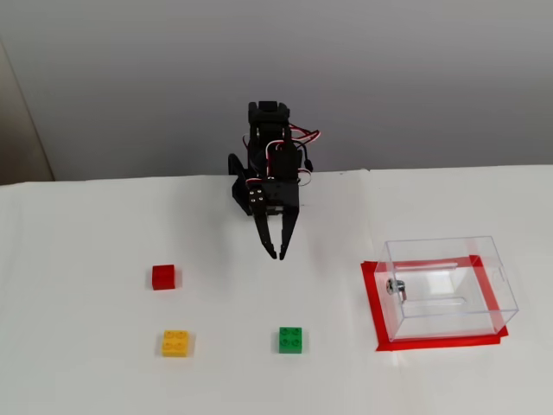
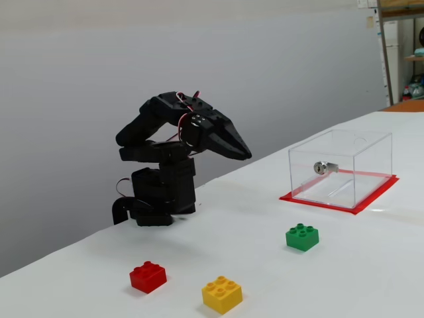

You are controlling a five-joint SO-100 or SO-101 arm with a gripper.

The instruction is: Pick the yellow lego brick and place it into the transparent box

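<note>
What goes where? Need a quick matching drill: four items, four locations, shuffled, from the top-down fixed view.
Items:
1. yellow lego brick
2. green brick
3. red brick
4. transparent box

Places, as a fixed view from above shows them:
A. on the red-taped patch at the right
B. bottom left, nearest the lower edge
C. left, above the yellow one
D. lower middle, below the claw

Pairs: 1-B, 2-D, 3-C, 4-A

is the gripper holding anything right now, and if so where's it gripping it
Nothing is held. The gripper hangs above the table with its fingers nearly together and nothing between them; the yellow lego brick lies untouched on the table.
</note>
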